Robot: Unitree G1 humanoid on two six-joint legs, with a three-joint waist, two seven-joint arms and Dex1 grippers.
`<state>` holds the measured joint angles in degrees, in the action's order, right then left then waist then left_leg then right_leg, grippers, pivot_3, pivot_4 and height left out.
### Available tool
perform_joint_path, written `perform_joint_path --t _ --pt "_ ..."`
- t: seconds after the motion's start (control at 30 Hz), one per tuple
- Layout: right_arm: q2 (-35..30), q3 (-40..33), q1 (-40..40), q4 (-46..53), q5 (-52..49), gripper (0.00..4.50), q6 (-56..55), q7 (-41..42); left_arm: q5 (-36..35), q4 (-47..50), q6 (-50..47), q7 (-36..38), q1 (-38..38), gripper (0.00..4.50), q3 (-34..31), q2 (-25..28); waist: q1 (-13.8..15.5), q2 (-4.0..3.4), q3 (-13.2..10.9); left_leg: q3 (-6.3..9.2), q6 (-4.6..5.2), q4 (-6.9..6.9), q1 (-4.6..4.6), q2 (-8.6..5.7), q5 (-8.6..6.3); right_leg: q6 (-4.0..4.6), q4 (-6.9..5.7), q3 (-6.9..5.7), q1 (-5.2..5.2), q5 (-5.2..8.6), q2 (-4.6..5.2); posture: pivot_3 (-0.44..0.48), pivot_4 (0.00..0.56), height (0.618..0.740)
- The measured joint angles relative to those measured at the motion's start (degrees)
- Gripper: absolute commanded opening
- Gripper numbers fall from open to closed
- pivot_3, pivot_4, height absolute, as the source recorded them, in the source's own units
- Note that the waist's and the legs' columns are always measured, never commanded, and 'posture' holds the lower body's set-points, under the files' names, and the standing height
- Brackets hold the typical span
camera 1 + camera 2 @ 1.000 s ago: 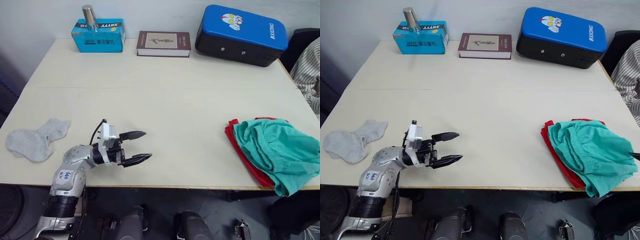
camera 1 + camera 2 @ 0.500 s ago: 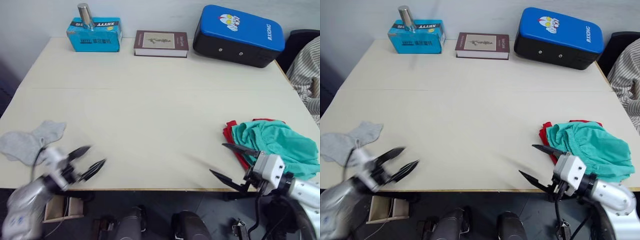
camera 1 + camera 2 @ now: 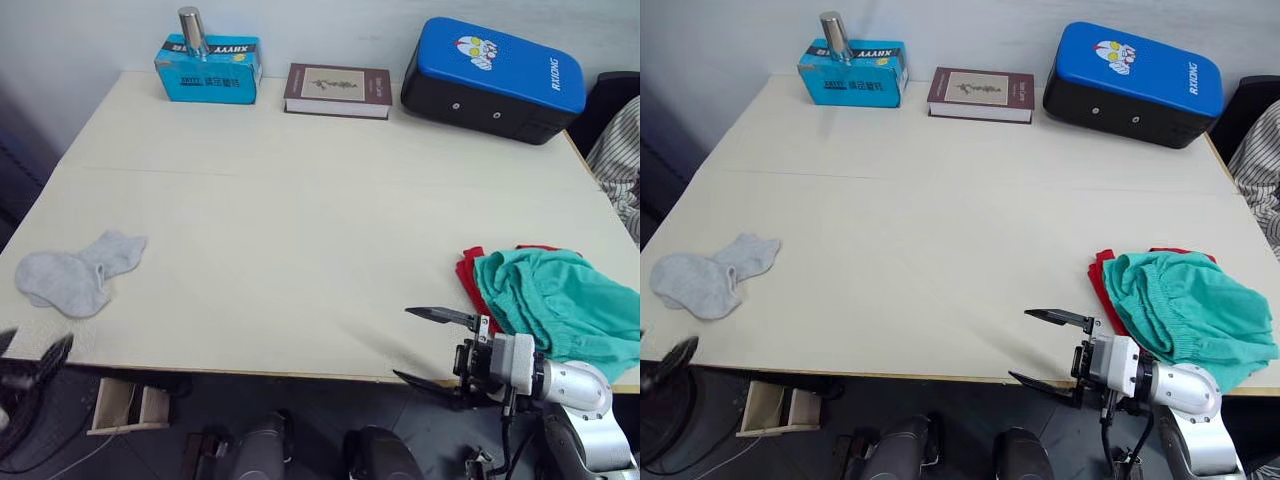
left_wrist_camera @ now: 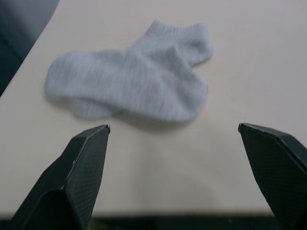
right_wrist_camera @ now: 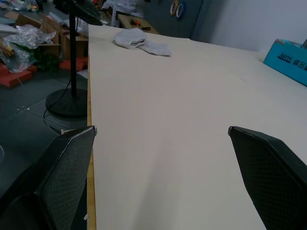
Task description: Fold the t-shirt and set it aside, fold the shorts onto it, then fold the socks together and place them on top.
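The two grey socks (image 3: 75,281) lie overlapped near the table's front left edge. In the left wrist view the socks (image 4: 134,89) sit just beyond my left gripper (image 4: 173,126), which is open and empty, low off the table's front left corner. The teal shorts (image 3: 560,310) lie crumpled on the red t-shirt (image 3: 470,279) at the front right; only the shirt's left and back edges show. My right gripper (image 3: 402,344) is open and empty at the front edge, just left of that pile, its fingers pointing left.
Along the back edge stand a blue tissue box (image 3: 208,68) with a metal can (image 3: 190,22) on it, a dark book (image 3: 337,90) and a blue-and-black case (image 3: 495,80). A person's striped sleeve (image 3: 622,150) shows at the right. A cardboard box (image 3: 125,405) sits under the table.
My left gripper pulled back off the table toward the front left corner. My right gripper came in at the front right and dropped toward the front edge. The camera also shifted.
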<state>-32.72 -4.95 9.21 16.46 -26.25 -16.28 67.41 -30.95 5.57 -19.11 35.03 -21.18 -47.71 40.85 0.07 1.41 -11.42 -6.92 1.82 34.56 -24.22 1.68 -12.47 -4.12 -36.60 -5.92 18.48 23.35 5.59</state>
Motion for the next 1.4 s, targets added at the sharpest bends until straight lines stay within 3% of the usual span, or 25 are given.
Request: perform_joint_path --t 0.1,0.2,0.4,0.6,0.87,0.93,1.0,1.13,1.27,1.4 --pt "0.0 0.3 -0.6 0.0 -0.3 4.49 0.2 -0.5 0.0 -0.6 -8.9 -1.7 7.0 4.5 3.8 7.9 -0.3 -0.01 0.0 -0.07 0.01 0.02 -0.01 -0.05 0.05 -0.02 -0.37 0.02 -0.03 -0.03 0.04 0.0 0.15 0.74" --pt "0.5 0.8 -1.3 0.3 -0.3 4.49 0.2 -1.8 4.3 -9.3 -13.4 -1.4 20.0 4.5 14.8 15.7 -0.4 -0.05 0.0 -0.14 -0.14 0.0 0.06 -0.03 0.16 -0.02 -0.55 0.0 0.03 -0.02 -0.02 0.0 0.15 0.74" --pt "2.7 3.2 -2.6 -1.3 1.1 4.49 -1.4 -3.1 12.1 -26.9 -13.6 2.8 38.1 4.5 31.5 17.0 -1.5 0.06 0.0 -0.2 -0.48 -0.08 0.11 -0.03 0.53 -0.05 -1.15 0.0 0.34 -0.04 0.0 0.0 0.15 0.74" --pt "3.3 3.3 -2.2 -5.7 2.6 4.5 -5.1 -3.8 17.5 -38.1 -9.8 9.2 49.3 2.7 39.7 15.8 -1.5 0.14 0.0 -0.13 -0.58 -0.08 0.13 0.01 0.67 -0.05 -1.38 -0.05 0.43 -0.04 -0.08 0.0 0.15 0.74" --pt "4.2 3.7 1.3 -6.9 3.5 4.5 -7.7 -5.1 22.3 -52.2 -3.7 9.9 58.9 0.2 42.1 13.6 -1.5 0.05 0.1 -0.1 -0.48 -0.02 0.2 -0.01 0.82 -0.04 -1.39 -0.01 0.31 -0.04 -0.04 0.0 0.15 0.74" --pt "4.2 3.7 2.0 -6.9 3.4 4.5 -7.7 -5.5 22.6 -52.7 -2.3 10.5 59.0 0.02 42.0 13.0 -1.4 0.02 0.1 -0.07 -0.47 -0.02 0.2 -0.03 0.81 -0.04 -1.4 -0.01 0.29 -0.04 -0.02 0.0 0.15 0.74" --pt "4.0 3.3 3.3 -6.7 3.3 4.5 -7.7 -6.0 22.3 -49.6 -2.6 11.9 58.5 0.02 42.0 11.5 -0.8 -0.01 0.1 0.01 -0.45 0.06 0.19 -0.06 0.79 -0.05 -1.4 -0.03 0.21 -0.04 0.0 0.0 0.15 0.74" --pt "2.5 1.1 5.8 -4.7 3.4 4.5 -7.5 -7.5 17.5 -27.2 -11.8 15.1 51.4 0.02 43.2 6.9 -0.1 0.01 0.1 0.15 -0.34 0.29 0.03 -0.09 0.67 -0.06 -1.26 0.04 0.13 -0.04 0.02 0.0 0.15 0.74" --pt "1.0 -1.2 8.4 -3.2 3.4 4.5 -7.1 -8.7 14.0 -6.6 -20.3 13.5 47.0 0.02 46.8 1.2 -0.1 0.0 0.1 0.18 -0.31 0.35 0.04 -0.07 0.63 -0.06 -1.17 0.06 0.03 -0.04 -0.04 0.0 0.15 0.74" --pt "0.0 -1.6 11.1 -2.4 3.5 4.5 -5.7 -9.3 14.5 2.0 -23.5 10.6 45.1 0.02 54.5 -5.3 -0.4 -0.06 0.1 0.14 -0.35 0.36 0.08 -0.04 0.65 -0.06 -1.19 0.07 0.02 -0.04 -0.12 0.0 0.15 0.74"
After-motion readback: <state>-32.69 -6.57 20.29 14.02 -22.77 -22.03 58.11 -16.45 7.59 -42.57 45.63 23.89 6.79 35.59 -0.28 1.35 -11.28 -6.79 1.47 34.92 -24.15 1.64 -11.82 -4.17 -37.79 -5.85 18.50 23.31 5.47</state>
